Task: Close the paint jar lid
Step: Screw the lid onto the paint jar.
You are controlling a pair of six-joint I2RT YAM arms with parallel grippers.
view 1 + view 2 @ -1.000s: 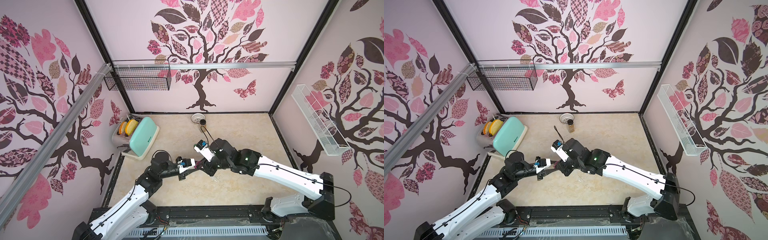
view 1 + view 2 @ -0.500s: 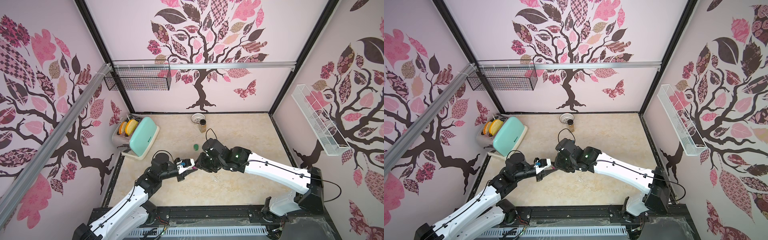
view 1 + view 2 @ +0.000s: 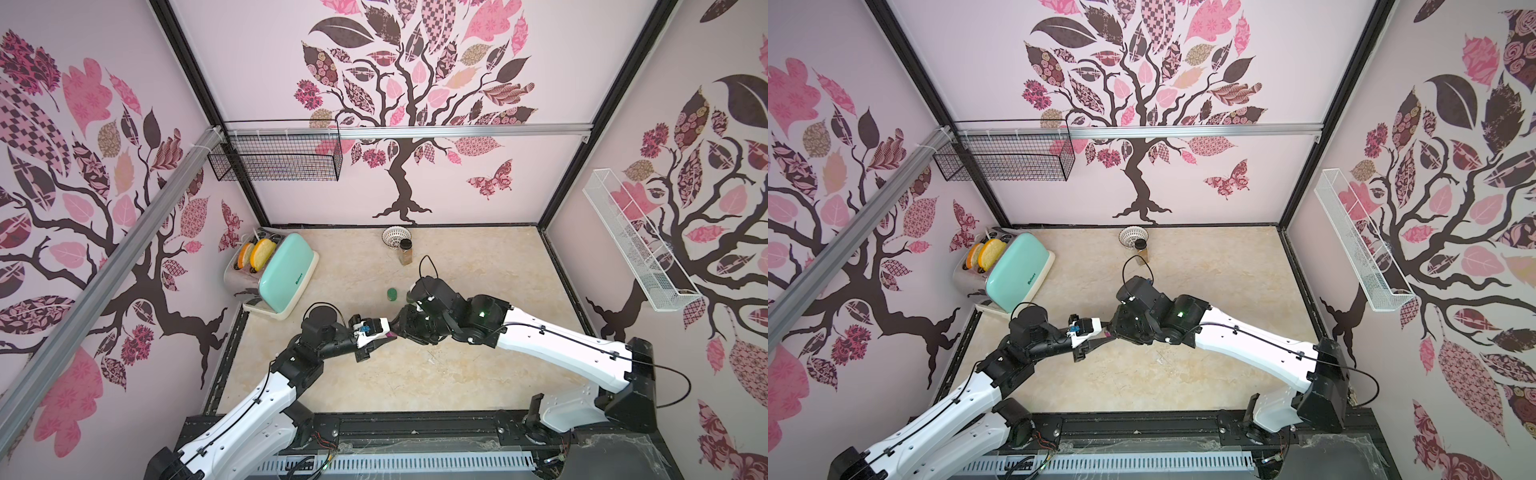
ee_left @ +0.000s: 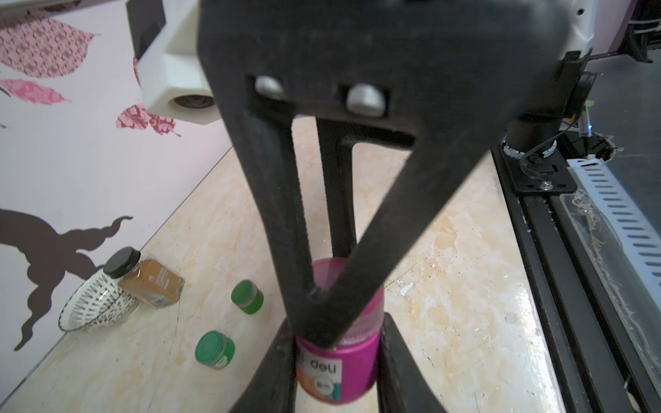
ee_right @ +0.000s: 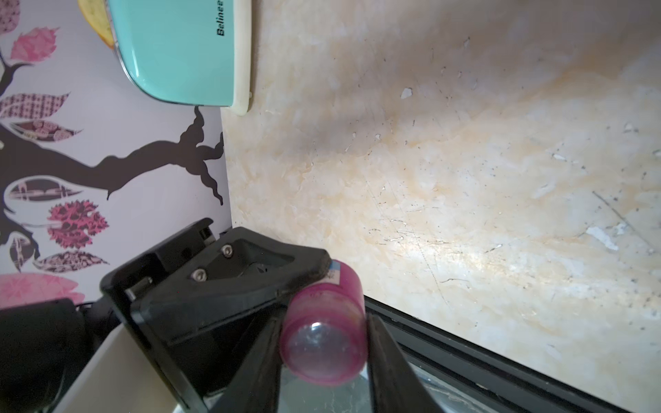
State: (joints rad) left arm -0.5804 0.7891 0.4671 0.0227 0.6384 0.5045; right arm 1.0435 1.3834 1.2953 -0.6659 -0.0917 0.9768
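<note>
**Squarely mid-scene: magenta paint jar between two claws**

Far left, against the wall, a mint-green toaster [image 3: 286,270] stands with two slices in its slots. From the near left corner the left arm reaches towards the middle of the marble-patterned table [image 3: 478,270]. The left gripper [image 3: 386,333] is clamped on the body of the paint jar [image 4: 336,361], one black finger on each side of the labelled magenta barrel.

The paint jar lid [image 5: 322,343], a translucent magenta cap, sits on the jar's end and faces the right wrist camera. Just beyond the jar, two small green paint pots [image 4: 247,296] [image 4: 214,349] stand on the table, both capped and apart from each other. Farther back by the wall, a brown spice bottle [image 3: 405,251] with a black cap stands in front of a white slotted bowl [image 3: 395,236].

From the right, the right gripper [image 5: 325,321] straddles the lid, a finger close along each side. The edges blur there, so I cannot tell whether the fingers press the cap or merely flank it.
</note>
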